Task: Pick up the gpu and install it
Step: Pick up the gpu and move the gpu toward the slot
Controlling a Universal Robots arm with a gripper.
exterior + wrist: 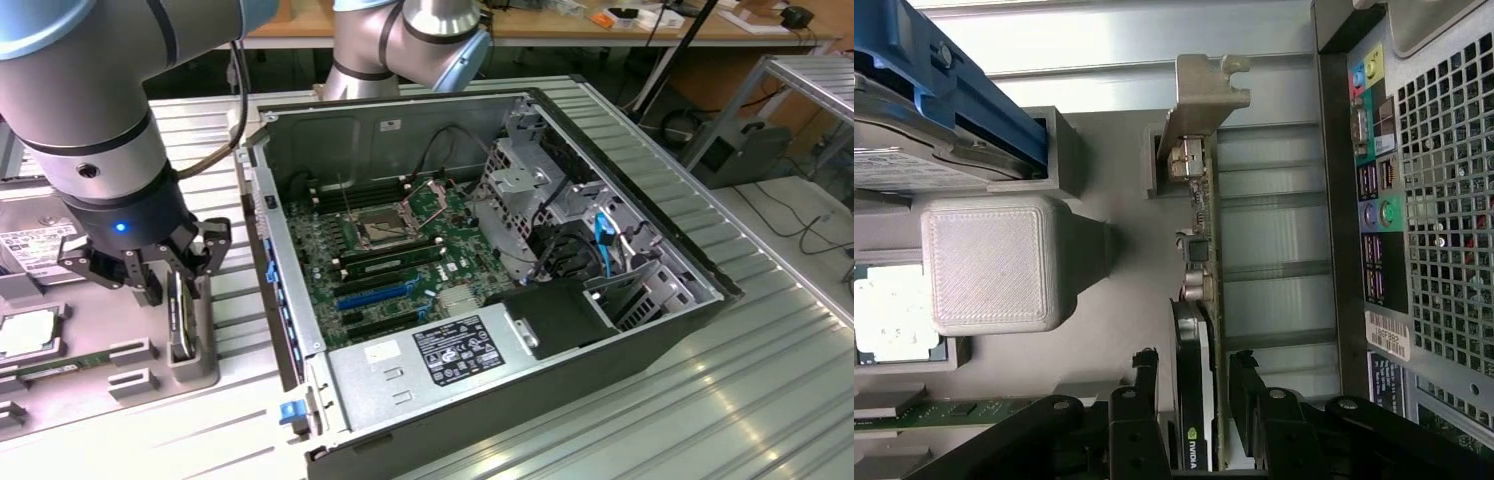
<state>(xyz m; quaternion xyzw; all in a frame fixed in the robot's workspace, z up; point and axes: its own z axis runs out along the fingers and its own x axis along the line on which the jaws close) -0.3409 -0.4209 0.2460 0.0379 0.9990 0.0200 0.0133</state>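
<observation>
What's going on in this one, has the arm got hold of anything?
The arm's gripper sits low over the gpu, which stands on edge in a grey holder beside the open computer case. Its fingers are open on either side of the card, so nothing is gripped and the gpu is not yet installed.

exterior: high, angled down on the open computer case point(400, 130) from middle distance; parts tray point(80, 390) at the exterior view's left | wrist: close, looking past the gripper point(1194, 358) along the gpu point(1199, 245); seemingly straight down | shared: tray, gpu, case's tray-facing side
</observation>
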